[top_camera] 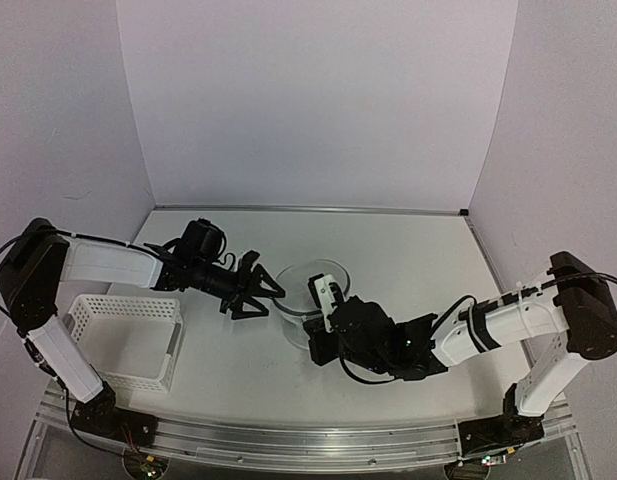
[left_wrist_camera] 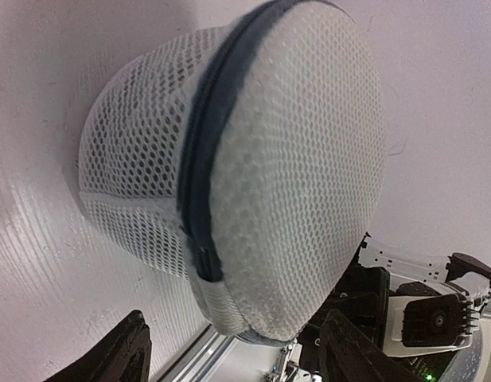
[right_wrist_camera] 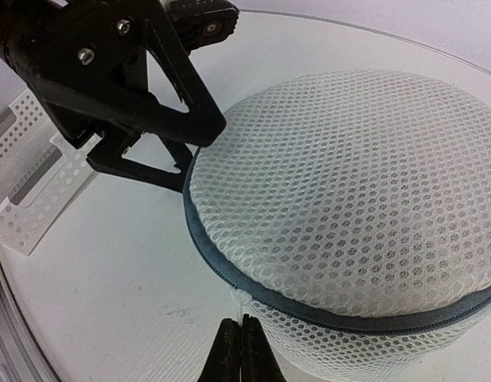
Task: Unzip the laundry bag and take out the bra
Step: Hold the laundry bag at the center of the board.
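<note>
The laundry bag (top_camera: 300, 283), a round white mesh drum with a dark zipper band (right_wrist_camera: 229, 267), stands on the table between the two arms. My right gripper (right_wrist_camera: 240, 322) is shut on the bag's small white zipper pull (right_wrist_camera: 239, 302) at its near edge, and sits there in the top view (top_camera: 314, 325). My left gripper (left_wrist_camera: 237, 354) is open, and the bag (left_wrist_camera: 293, 175) lies just ahead of the gap between its black fingers (left_wrist_camera: 122, 354). From the right wrist that gripper (right_wrist_camera: 201, 155) sits against the bag's far left side. The bra is hidden.
A white plastic lattice basket (top_camera: 123, 335) stands at the near left beside the left arm, and its corner (right_wrist_camera: 30, 203) shows from the right wrist. White walls close the table at back and sides. A metal rail (top_camera: 288, 445) runs along the near edge.
</note>
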### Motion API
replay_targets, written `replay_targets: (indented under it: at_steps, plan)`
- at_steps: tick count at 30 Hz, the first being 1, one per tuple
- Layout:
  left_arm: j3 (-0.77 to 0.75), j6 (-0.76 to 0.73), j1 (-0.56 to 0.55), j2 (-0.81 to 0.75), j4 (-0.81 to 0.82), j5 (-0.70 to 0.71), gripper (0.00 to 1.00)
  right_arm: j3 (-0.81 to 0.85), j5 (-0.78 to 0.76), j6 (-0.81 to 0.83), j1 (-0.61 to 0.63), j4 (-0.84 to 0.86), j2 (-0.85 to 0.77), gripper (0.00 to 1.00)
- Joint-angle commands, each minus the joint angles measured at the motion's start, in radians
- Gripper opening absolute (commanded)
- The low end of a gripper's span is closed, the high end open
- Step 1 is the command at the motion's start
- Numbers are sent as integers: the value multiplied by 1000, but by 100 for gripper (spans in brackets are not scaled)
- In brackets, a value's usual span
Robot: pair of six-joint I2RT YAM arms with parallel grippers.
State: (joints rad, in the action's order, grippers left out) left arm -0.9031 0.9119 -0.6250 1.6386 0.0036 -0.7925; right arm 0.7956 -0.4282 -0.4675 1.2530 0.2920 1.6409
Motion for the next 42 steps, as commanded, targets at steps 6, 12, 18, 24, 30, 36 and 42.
replay_targets:
  at_steps: [6,12,18,24,30,36,42]
  plan:
    - [10,101,-65,-43,130,-38,73,12,-8,2,6,9,-10,0]
    - [-5,128,-78,-10,166,-38,66,3,-11,-4,6,10,-21,0]
    - [-10,143,-84,24,186,-31,55,-11,-14,-6,7,13,-35,0]
    - [-24,158,-85,58,204,-25,40,-30,-17,-2,6,27,-52,0]
    - [-42,168,-85,76,213,-25,19,-41,-8,1,6,40,-61,0]
    - [-58,176,-85,90,215,-26,0,-60,-12,1,6,47,-81,0]
    - [-69,171,-83,91,216,-32,0,-87,-40,7,6,33,-115,0]
